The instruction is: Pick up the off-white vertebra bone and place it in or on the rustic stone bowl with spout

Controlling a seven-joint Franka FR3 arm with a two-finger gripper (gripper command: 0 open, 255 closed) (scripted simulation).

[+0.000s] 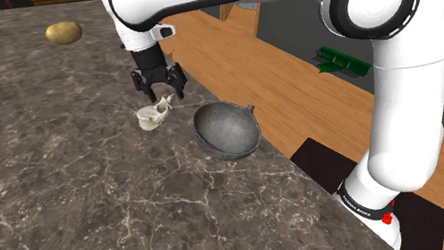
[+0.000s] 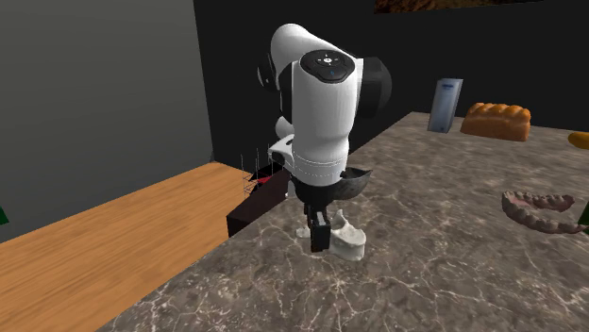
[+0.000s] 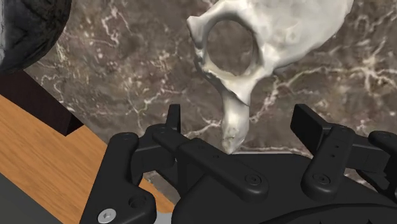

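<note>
In the second exterior view the stone bowl (image 2: 360,179) is largely hidden behind the arm (image 2: 321,113). The gripper (image 3: 239,116) is shown with fingers (image 3: 173,122) spread wide; the spur of the vertebra (image 3: 267,38) lies between them, untouched. The vertebra rests on the dark marble counter (image 1: 59,198), just beside the bowl, near the edge above a wooden floor (image 1: 294,72).

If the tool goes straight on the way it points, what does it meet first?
Most likely the vertebra bone: its long spur sits between the tool's open fingers, apparently untouched. Beyond it lies the marble-patterned countertop, though depth is hard to judge.
</note>
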